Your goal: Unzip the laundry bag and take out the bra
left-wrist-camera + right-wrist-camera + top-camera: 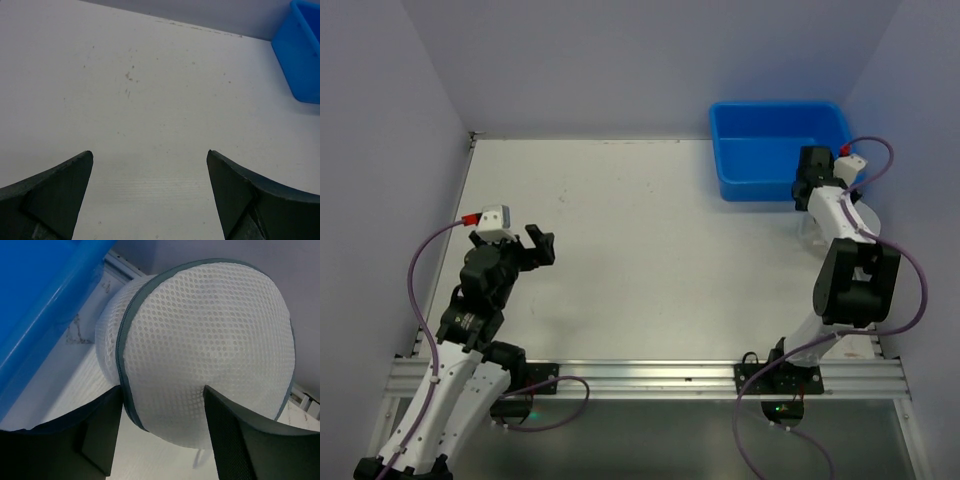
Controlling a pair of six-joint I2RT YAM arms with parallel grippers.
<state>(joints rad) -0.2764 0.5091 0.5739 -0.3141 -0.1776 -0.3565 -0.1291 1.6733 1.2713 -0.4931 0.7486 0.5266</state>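
The laundry bag [210, 340] is a round white mesh pouch with a grey-green zipper line around its rim, lying on the table beside the blue bin. In the top view the right arm covers most of the bag [866, 214]. My right gripper [162, 387] is open, and the near lower part of the bag sits between its fingertips; it also shows in the top view [813, 185]. No yellow bra shows in any view. My left gripper [542, 245] is open and empty over bare table at the left, also seen in the left wrist view [150, 155].
A blue plastic bin [775, 150] stands at the back right, just left of the bag, and also shows in the wrist views [40, 305] [305, 55]. Purple walls close in the table [640, 230]. A metal rail [650, 375] runs along the near edge.
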